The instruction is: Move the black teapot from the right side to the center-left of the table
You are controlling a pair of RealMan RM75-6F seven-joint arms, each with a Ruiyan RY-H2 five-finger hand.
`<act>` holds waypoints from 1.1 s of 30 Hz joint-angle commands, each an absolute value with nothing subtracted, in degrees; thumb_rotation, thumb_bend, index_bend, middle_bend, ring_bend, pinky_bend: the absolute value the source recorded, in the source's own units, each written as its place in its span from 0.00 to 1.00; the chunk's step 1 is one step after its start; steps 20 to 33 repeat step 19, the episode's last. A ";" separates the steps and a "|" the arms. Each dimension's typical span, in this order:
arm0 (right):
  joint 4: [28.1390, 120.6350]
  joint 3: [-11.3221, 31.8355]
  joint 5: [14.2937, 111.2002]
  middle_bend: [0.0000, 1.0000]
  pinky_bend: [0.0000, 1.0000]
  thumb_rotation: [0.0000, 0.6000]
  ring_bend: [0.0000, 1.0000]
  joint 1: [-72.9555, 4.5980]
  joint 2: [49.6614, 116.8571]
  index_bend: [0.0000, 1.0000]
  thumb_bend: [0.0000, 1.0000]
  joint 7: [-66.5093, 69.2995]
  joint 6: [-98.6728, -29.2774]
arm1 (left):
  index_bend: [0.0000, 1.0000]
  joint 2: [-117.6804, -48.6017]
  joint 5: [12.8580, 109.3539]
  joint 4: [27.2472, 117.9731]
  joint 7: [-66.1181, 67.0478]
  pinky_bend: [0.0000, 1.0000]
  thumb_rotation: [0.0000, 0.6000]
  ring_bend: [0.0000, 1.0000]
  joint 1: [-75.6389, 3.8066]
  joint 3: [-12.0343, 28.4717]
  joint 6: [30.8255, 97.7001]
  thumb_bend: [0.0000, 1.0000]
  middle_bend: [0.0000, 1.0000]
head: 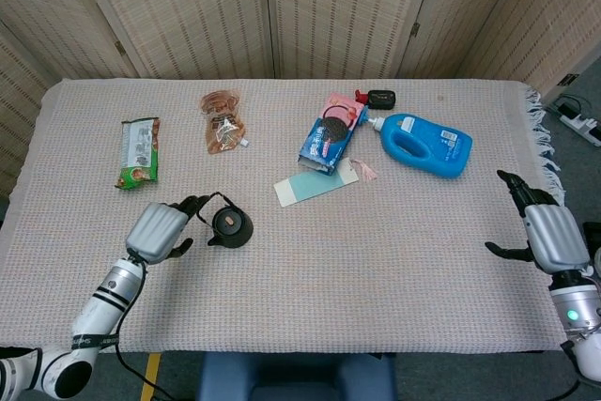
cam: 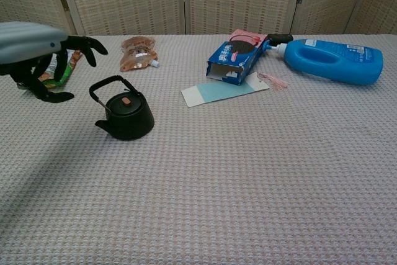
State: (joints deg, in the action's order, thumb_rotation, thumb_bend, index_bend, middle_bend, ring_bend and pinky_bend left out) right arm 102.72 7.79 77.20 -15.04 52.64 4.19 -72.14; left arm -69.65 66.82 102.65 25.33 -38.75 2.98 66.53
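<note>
- Standing upright on the woven beige cloth of the desk (head: 376, 260), the small black cast-iron teapot (head: 230, 226) is seen at the centre-left, its wire handle raised over a lid with a brown knob.
- In the chest view the same teapot (cam: 126, 116) is shown with its spout turned toward the left hand.
- The left hand (head: 161, 229) is found just beside the teapot, apart from it, with the fingers spread and nothing held.
- In the chest view this left hand (cam: 34, 54) is seen hovering above the cloth, its dark fingertips (cam: 93, 46) curved downward and clear of the handle.
- The right hand (head: 549, 234) is placed at the far right edge of the desk, fingers apart and nothing grasped; it is not shown in the chest view.
- A green snack packet (head: 138, 151) is laid near the left edge, beyond the left hand.
- A brown pouch with a white cap (head: 223, 123) is laid further back.
- A blue opened carton (head: 330, 141) is laid with a pale blue card (head: 315, 185) against its near end.
- A blue plastic jug with a white cap (head: 423, 144) is laid on its side beside the carton.
- A small black object (head: 380, 98) is seen behind the jug; what it is cannot be told.
</note>
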 commanded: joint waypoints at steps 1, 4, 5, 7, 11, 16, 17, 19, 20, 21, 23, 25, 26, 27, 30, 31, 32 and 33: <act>99.46 6.21 81.52 0.00 0.10 1.00 0.06 -13.43 52.18 0.00 0.12 8.44 -74.05 | 0.16 -66.07 68.47 103.01 21.23 0.43 1.00 0.35 -34.14 3.41 71.78 0.32 0.22; 97.23 5.84 83.51 0.00 0.07 1.00 0.02 -11.52 54.23 0.00 0.12 9.52 -78.34 | 0.16 -64.58 68.20 101.98 19.92 0.35 1.00 0.28 -31.22 3.22 74.74 0.31 0.22; 96.95 5.57 83.82 0.00 0.06 1.00 0.01 -10.92 54.70 0.00 0.12 9.64 -79.25 | 0.16 -64.36 67.98 101.59 19.66 0.31 1.00 0.26 -30.32 3.15 75.60 0.32 0.21; 96.88 4.71 84.12 0.00 0.04 1.00 0.00 -9.59 55.27 0.00 0.12 9.53 -80.49 | 0.16 -64.18 67.56 100.59 18.95 0.26 1.00 0.23 -28.12 2.99 77.83 0.31 0.21; 96.96 3.17 83.85 0.00 0.03 1.00 0.00 -7.31 56.24 0.00 0.12 8.99 -81.86 | 0.16 -64.68 67.74 99.29 17.66 0.20 1.00 0.17 -23.76 2.32 82.42 0.32 0.18; 96.10 1.98 82.97 0.00 0.03 1.00 0.02 -4.89 58.44 0.00 0.12 10.51 -83.09 | 0.17 -66.30 70.53 98.10 16.30 0.15 1.00 0.17 -19.04 -0.08 85.98 0.31 0.18; 95.88 1.81 83.01 0.00 0.03 1.00 0.02 -4.53 58.64 0.00 0.12 10.61 -83.36 | 0.17 -66.49 71.33 97.93 16.21 0.14 1.00 0.17 -18.33 -0.60 86.47 0.31 0.18; 95.47 1.42 83.30 0.00 0.03 1.00 0.03 -3.72 58.99 0.00 0.12 10.42 -84.14 | 0.17 -67.02 73.33 97.59 16.66 0.14 1.00 0.17 -16.71 -1.72 87.99 0.31 0.18; 95.47 1.42 83.30 0.00 0.03 1.00 0.03 -3.72 58.99 0.00 0.12 10.42 -84.14 | 0.17 -67.02 73.33 97.59 16.66 0.14 1.00 0.17 -16.71 -1.72 87.99 0.31 0.18; 95.47 1.42 83.30 0.00 0.03 1.00 0.03 -3.72 58.99 0.00 0.12 10.42 -84.14 | 0.17 -67.02 73.33 97.59 16.66 0.14 1.00 0.17 -16.71 -1.72 87.99 0.31 0.18; 95.47 1.42 83.30 0.00 0.03 1.00 0.03 -3.72 58.99 0.00 0.12 10.42 -84.14 | 0.17 -67.02 73.33 97.59 16.66 0.14 1.00 0.17 -16.71 -1.72 87.99 0.31 0.18; 95.47 1.42 83.30 0.00 0.03 1.00 0.03 -3.72 58.99 0.00 0.12 10.42 -84.14 | 0.17 -67.02 73.33 97.59 16.66 0.14 1.00 0.17 -16.71 -1.72 87.99 0.31 0.18; 95.47 1.42 83.30 0.00 0.03 1.00 0.03 -3.72 58.99 0.00 0.12 10.42 -84.14 | 0.17 -67.02 73.33 97.59 16.66 0.14 1.00 0.17 -16.71 -1.72 87.99 0.31 0.18; 95.47 1.42 83.30 0.00 0.03 1.00 0.03 -3.72 58.99 0.00 0.12 10.42 -84.14 | 0.17 -67.02 73.33 97.59 16.66 0.14 1.00 0.17 -16.71 -1.72 87.99 0.31 0.18; 95.47 1.42 83.30 0.00 0.03 1.00 0.03 -3.72 58.99 0.00 0.12 10.42 -84.14 | 0.17 -67.02 73.33 97.59 16.66 0.14 1.00 0.17 -16.71 -1.72 87.99 0.31 0.18; 95.47 1.42 83.30 0.00 0.03 1.00 0.03 -3.72 58.99 0.00 0.12 10.42 -84.14 | 0.17 -67.02 73.33 97.59 16.66 0.14 1.00 0.17 -16.71 -1.72 87.99 0.31 0.18; 95.47 1.42 83.30 0.00 0.03 1.00 0.03 -3.72 58.99 0.00 0.12 10.42 -84.14 | 0.17 -67.02 73.33 97.59 16.66 0.14 1.00 0.17 -16.71 -1.72 87.99 0.31 0.18; 95.47 1.42 83.30 0.00 0.03 1.00 0.03 -3.72 58.99 0.00 0.12 10.42 -84.14 | 0.17 -67.02 73.33 97.59 16.66 0.14 1.00 0.17 -16.71 -1.72 87.99 0.31 0.18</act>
